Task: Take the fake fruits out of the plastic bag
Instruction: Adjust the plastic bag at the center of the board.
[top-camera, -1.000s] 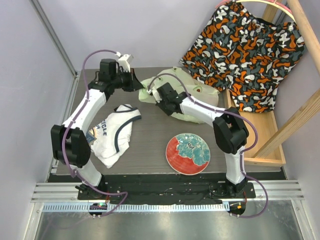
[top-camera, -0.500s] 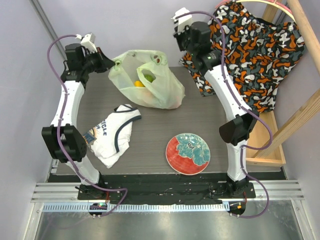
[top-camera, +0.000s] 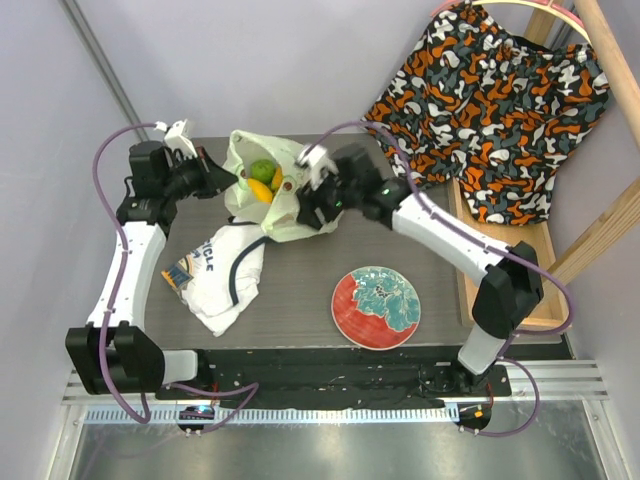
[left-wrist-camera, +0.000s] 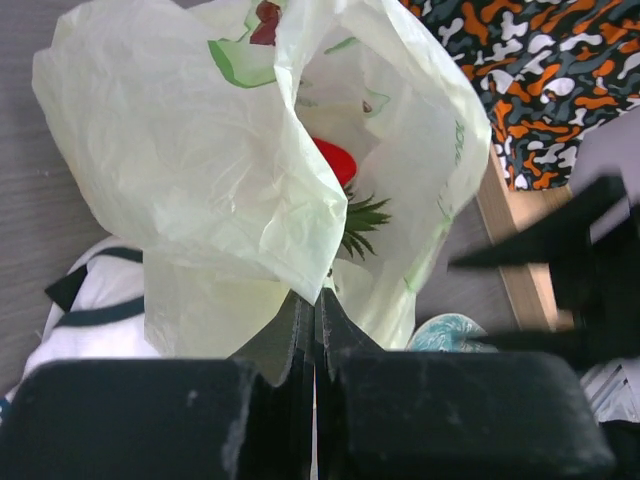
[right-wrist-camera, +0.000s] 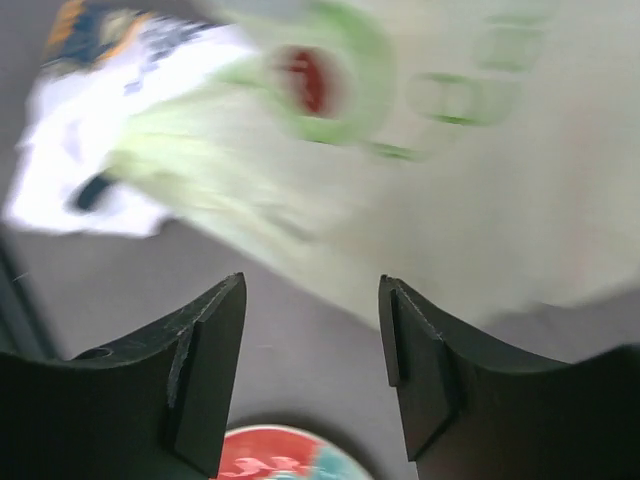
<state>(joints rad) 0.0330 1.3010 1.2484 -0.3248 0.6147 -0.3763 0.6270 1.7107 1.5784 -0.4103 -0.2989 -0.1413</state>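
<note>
Left wrist: left gripper (left-wrist-camera: 315, 305) pinches the plastic bag (left-wrist-camera: 200, 170) rim; I steer my spread, empty right gripper (right-wrist-camera: 312, 340) toward the fake fruits (top-camera: 262, 178).

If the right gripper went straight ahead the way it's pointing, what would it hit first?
Most likely the plastic bag, which fills the view just ahead of the open right gripper; blur makes the gap hard to judge.

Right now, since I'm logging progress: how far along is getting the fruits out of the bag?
Done: nothing yet; no fruit lies on the red plate. In hand: the left fingers pinch the edge of the plastic bag, holding its mouth up; the right fingers stand open and empty close by. Left: every fruit, such as the green lime and yellow piece visible inside.
</note>
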